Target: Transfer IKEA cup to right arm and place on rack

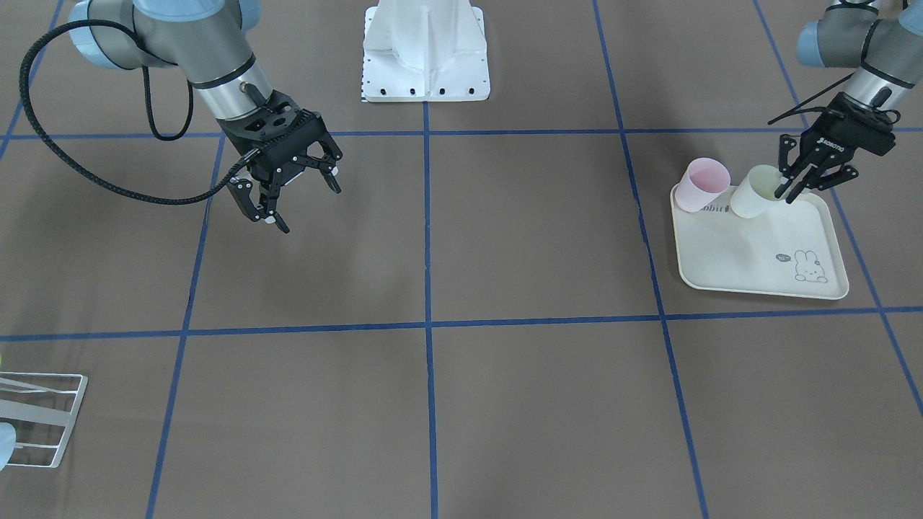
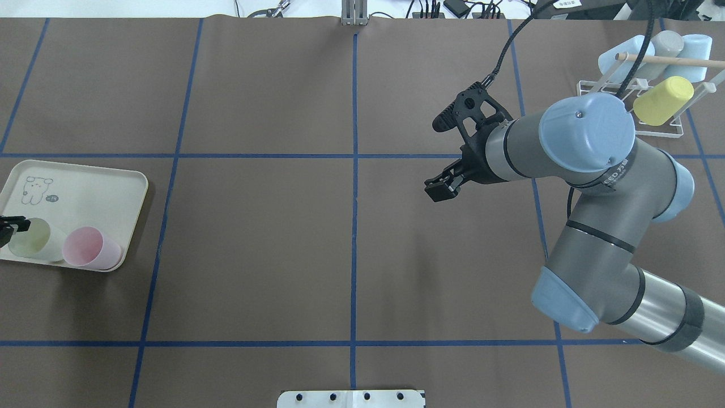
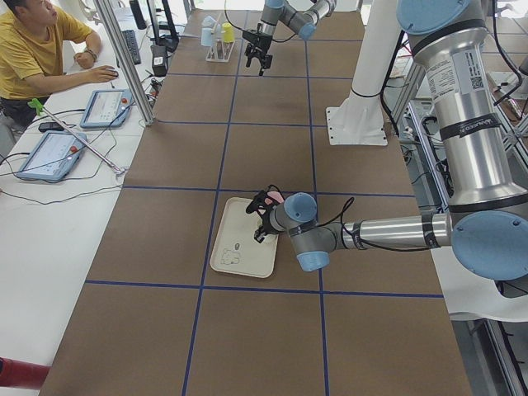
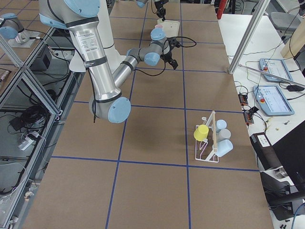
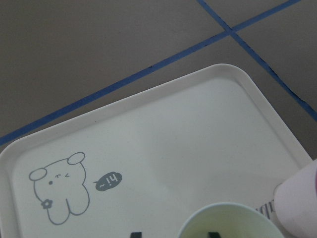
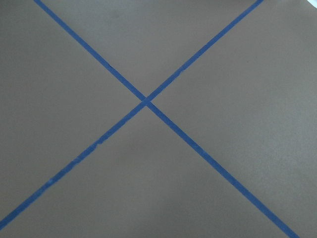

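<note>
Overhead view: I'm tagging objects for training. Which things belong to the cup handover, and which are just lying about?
In the job: pale green cup, left gripper at its rim, right gripper, rack.
Lying about: pink cup, rabbit tray, racked yellow cup, blue cups, grey cup.

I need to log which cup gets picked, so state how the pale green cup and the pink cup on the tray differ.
Colour: the pale green cup is yellowish-green, the pink cup is pale pink.
Contact: the left gripper has its fingers straddling the pale green cup's rim, while nothing touches the pink cup.
Place: the pale green cup stands farther to the robot's left than the pink cup.
Both stand open end up, side by side, along the tray's robot-side edge.
</note>
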You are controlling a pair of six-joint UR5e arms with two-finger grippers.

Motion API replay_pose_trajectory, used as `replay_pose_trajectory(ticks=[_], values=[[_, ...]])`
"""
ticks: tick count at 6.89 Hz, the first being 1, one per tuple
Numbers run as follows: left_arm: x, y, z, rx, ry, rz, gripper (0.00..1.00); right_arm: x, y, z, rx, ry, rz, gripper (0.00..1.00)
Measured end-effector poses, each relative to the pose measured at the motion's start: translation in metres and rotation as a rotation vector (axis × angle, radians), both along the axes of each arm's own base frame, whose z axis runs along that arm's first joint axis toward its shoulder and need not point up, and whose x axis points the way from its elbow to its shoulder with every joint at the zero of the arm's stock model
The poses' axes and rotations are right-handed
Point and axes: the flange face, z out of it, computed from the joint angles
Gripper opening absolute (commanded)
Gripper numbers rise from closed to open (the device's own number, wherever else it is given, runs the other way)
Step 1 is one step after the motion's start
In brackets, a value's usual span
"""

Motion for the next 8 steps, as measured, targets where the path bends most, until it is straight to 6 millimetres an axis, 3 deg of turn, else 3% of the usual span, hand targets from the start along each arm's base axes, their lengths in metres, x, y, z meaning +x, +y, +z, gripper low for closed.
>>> replay_pose_trajectory(ticks=[4, 6, 8], values=[[-0.006, -0.001, -0.009, 0.005, 0.029, 0.022, 0.00, -0.006, 0.001, -0.001, 0.007, 0.004, 0.005, 1.00], [-0.039, -0.017, -0.027, 0.021, 0.066, -0.033, 0.00, -0.012, 0.006, -0.002, 0.013, 0.006, 0.003, 1.00], [-0.072, -0.027, -0.071, 0.051, 0.127, -0.061, 0.00, -0.026, 0.017, -0.002, 0.036, 0.019, 0.015, 0.99]])
